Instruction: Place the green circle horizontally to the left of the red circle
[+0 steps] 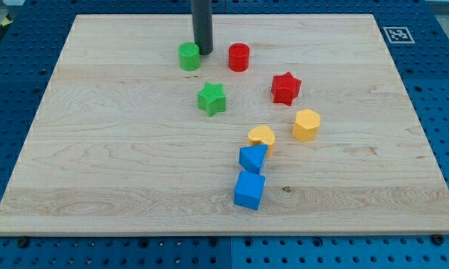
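The green circle [189, 57] lies on the wooden board near the view's top, to the left of the red circle [239, 57] and level with it. My tip [204, 51] rests on the board between them, touching the green circle's upper right side. A gap separates my tip from the red circle.
A green star [211, 99] lies below the green circle. A red star [285, 88], a yellow hexagon [306, 125], a yellow block [261, 137] and two blue blocks [252, 158] [249, 190] lie towards the view's right and bottom. The board's top edge [224, 15] is close behind my rod.
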Available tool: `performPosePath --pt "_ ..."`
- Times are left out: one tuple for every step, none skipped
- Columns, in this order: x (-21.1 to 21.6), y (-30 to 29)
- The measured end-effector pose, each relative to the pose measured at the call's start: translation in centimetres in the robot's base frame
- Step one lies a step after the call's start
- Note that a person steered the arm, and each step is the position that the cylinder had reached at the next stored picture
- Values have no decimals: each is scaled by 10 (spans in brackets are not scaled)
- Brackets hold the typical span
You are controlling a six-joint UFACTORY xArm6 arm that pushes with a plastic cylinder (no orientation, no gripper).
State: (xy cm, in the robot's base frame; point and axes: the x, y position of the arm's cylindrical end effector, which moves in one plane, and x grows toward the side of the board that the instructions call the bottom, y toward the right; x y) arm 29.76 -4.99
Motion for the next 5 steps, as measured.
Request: performPosePath --pt "3 -19" --pt "0 -22" --pt "-22 -36" --pt "-21 -79" --pt "26 -116"
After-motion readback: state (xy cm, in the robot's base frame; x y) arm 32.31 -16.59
